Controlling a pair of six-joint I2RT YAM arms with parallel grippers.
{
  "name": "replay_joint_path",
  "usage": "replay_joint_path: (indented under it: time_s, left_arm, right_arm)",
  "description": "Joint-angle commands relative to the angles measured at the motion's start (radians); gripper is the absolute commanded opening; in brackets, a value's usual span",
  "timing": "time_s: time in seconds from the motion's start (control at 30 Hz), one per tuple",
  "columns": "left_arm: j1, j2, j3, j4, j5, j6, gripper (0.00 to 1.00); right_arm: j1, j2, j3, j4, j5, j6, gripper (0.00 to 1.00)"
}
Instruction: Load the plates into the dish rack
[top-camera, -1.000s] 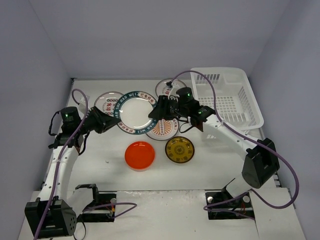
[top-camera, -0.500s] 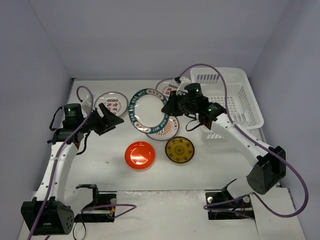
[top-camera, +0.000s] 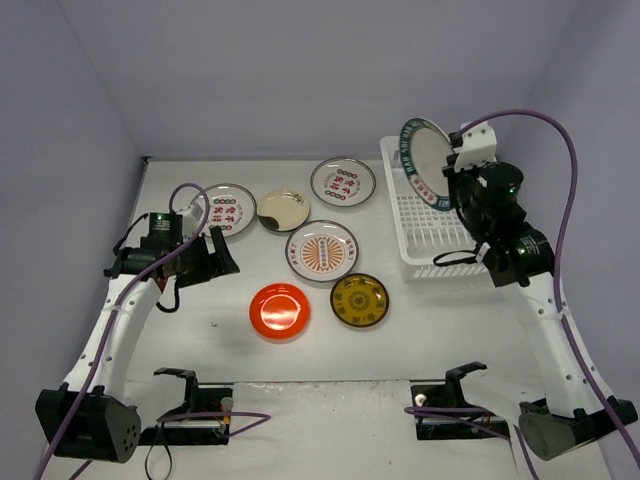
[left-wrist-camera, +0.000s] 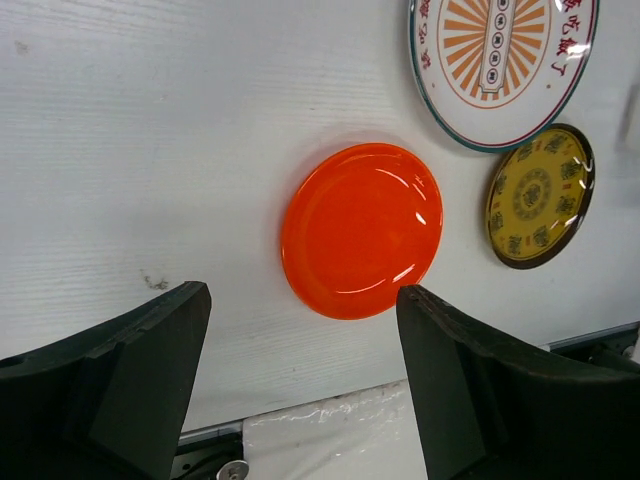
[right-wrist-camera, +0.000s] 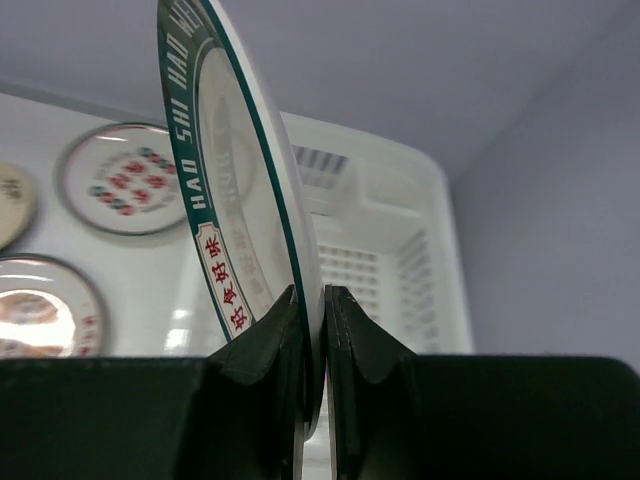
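Note:
My right gripper (top-camera: 452, 172) is shut on the rim of the blue-rimmed plate (top-camera: 424, 160), which stands on edge in the air above the far-left corner of the white dish rack (top-camera: 505, 215). In the right wrist view both fingers pinch the plate (right-wrist-camera: 240, 200) at my gripper (right-wrist-camera: 313, 300), with the rack (right-wrist-camera: 400, 250) behind. My left gripper (top-camera: 222, 262) hovers open and empty over the table's left side. Its wrist view shows the red-orange plate (left-wrist-camera: 362, 230) just past my gripper (left-wrist-camera: 303, 300).
Flat on the table lie white red-patterned plates (top-camera: 225, 210) (top-camera: 343, 181) (top-camera: 322, 250), a cream plate (top-camera: 283, 210), the red-orange plate (top-camera: 280, 311) and a yellow-brown plate (top-camera: 360, 299). The rack's floor shows nothing in it.
My left gripper let go of the blue-rimmed plate, opened and drew back left. My right arm took the plate from my left gripper in mid-air, tipped it on edge and carried it over the rack.

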Motion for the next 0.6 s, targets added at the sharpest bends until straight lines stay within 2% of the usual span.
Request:
replay_joint_path:
  time_s: [0.0,0.3,0.57]
  left_arm:
    - [-0.023,-0.001,0.068,-0.018,-0.072,0.053,0.75]
    - [-0.075,0.009,0.039,0.035,-0.037,0.048,0.75]
    - [-0.097,0.011,-0.021,0.093,-0.015,0.051,0.75]
  right_arm:
    - [-0.106,0.038,0.026,0.104,0.118,-0.23,0.0]
    - [-0.431,0.13,0.0,0.089,-0.068,-0.357,0.0]
    - [-0.519,0.205,-0.105,0.213,-0.06,-0.394,0.0]
